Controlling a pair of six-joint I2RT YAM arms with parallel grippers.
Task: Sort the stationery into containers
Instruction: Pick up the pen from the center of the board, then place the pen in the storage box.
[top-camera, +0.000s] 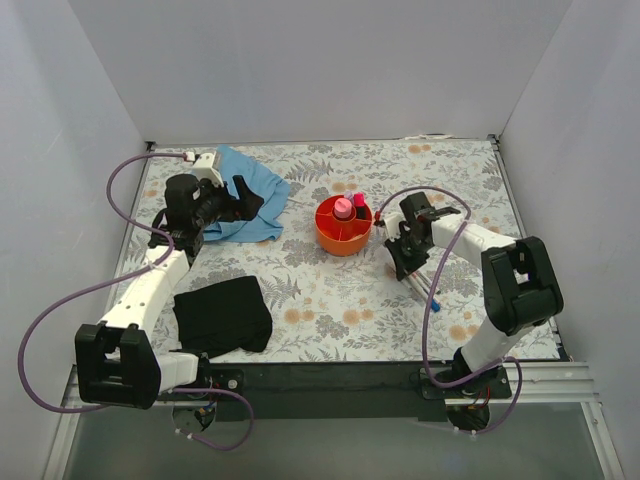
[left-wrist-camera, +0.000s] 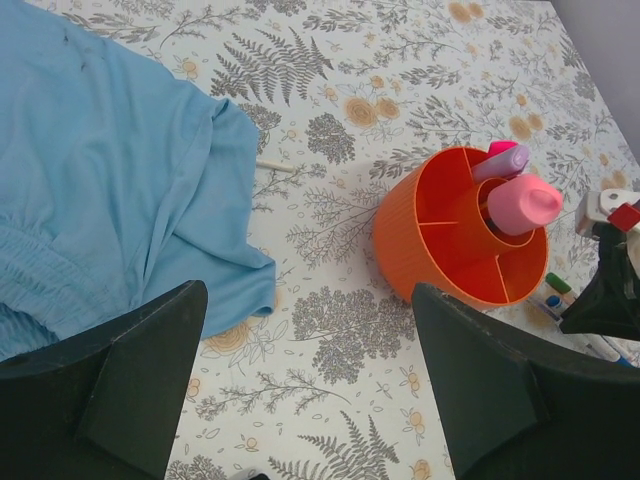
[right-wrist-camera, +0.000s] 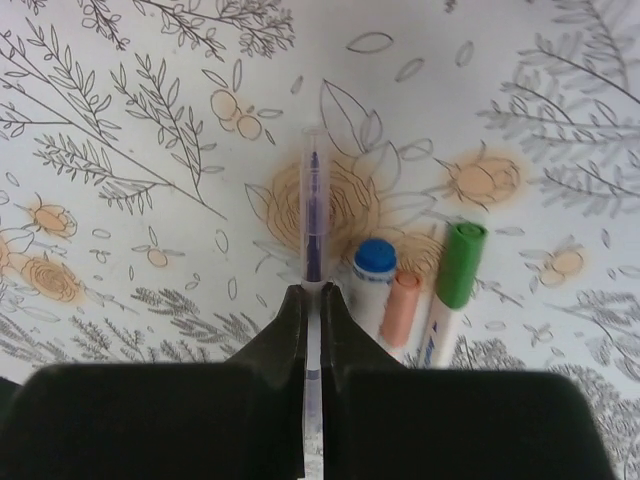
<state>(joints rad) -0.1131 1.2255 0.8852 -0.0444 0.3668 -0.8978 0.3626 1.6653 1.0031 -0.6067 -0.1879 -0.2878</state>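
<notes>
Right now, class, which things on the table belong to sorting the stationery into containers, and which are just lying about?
For the job: bowl, bottle, pen, blue-capped marker, green-capped marker, peach stick.
Lying about: blue cloth, black cloth.

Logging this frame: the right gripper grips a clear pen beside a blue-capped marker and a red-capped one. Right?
Not quite. In the right wrist view the right gripper grips the clear pen beside the blue-capped marker, but the other marker has a green cap, not red.
</notes>
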